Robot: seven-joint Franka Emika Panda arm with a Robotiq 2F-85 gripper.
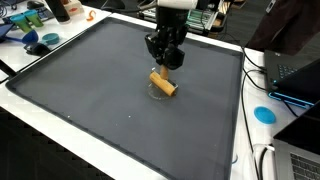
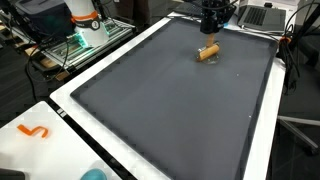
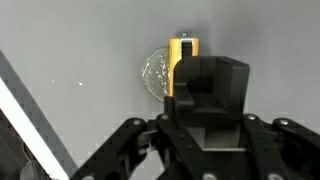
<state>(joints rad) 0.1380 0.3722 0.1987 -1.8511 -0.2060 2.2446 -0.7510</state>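
One gripper [image 1: 166, 64], jaws closed on the upright handle of a wooden roller [image 1: 163, 84] lying on a clear round lid [image 1: 158, 90], mid-mat [image 1: 70, 90]. In wrist view, roller [image 3: 184, 50] at twelve o'clock.

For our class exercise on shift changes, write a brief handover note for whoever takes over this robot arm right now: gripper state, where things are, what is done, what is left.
Gripper: hangs just above the mat, closed on the roller's upright wooden handle.
Things: a wooden roller lies tilted on a small clear disc, on the dark mat, directly below the gripper. Both exterior views show roller and gripper in contact.
Done: roller rests on the disc.
Left: roller already gripped; its pick-up is still under way.
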